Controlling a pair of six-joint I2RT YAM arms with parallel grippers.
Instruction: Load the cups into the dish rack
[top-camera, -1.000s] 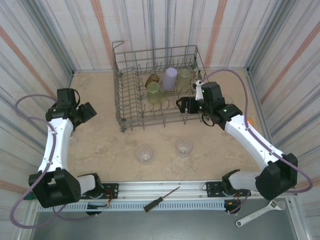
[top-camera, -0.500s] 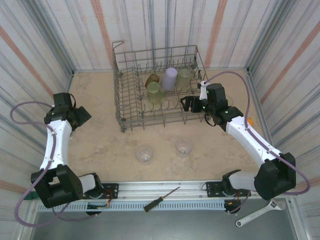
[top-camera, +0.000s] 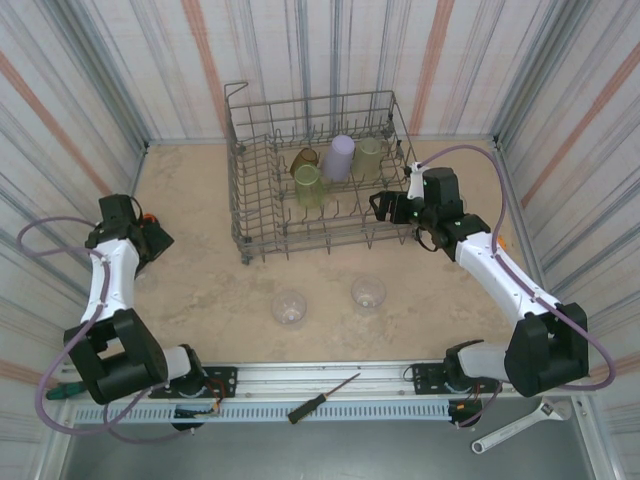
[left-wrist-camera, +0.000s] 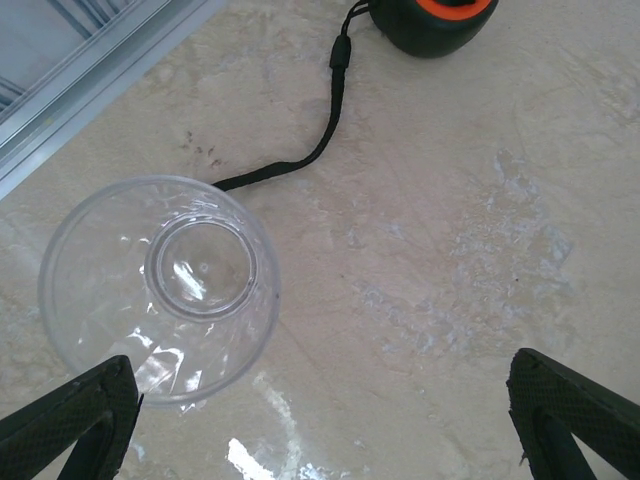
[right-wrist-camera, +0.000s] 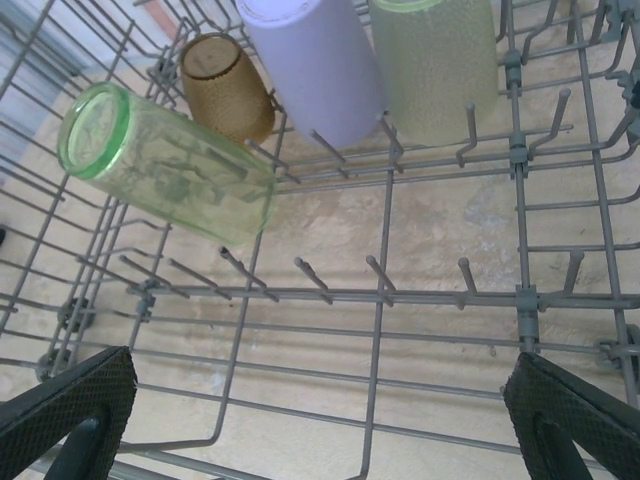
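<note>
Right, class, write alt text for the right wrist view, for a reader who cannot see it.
Four cups rest among the tines of the grey wire dish rack: a green cup, an amber cup, a lilac cup and a pale yellow-green cup. The right gripper, open and empty, shows its fingertips at the bottom corners.

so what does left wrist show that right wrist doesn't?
Left wrist: a clear plastic tumbler on the table, and a black strap running to a black-and-orange round object.
Right wrist: the grey wire dish rack holding a yellow-green tumbler, an amber-brown tumbler, a lilac tumbler and a pale green tumbler.
Both: beige marbled tabletop, plus left fingers and right fingers spread open, empty.
</note>
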